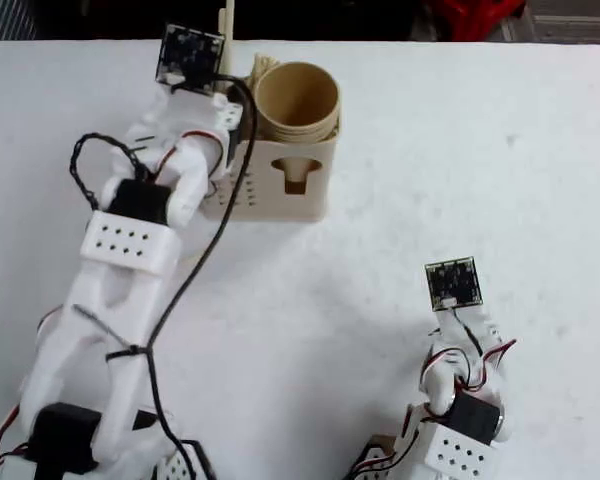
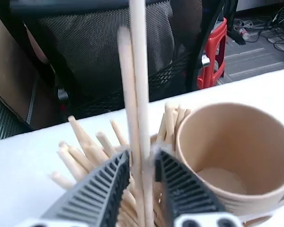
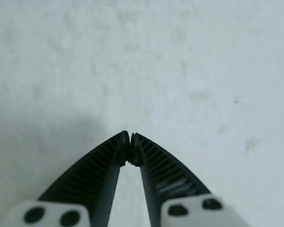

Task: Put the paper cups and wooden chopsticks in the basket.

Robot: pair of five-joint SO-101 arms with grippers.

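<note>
Pinching two upright chopsticks (image 2: 139,71), the left hand (image 2: 142,157) hangs over the basket (image 1: 276,187) at eleven o'clock; right hand (image 3: 129,144) clenched, empty.

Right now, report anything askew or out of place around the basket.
Two chopsticks stand upright, well above the rest, clamped in the left gripper over the basket. The other chopsticks inside splay at mixed angles beside the paper cups. Nothing looks damaged.

Bare table (image 1: 460,150) flanks the basket (image 1: 260,195) rightward; the left arm (image 1: 130,240) crowds its left.
</note>
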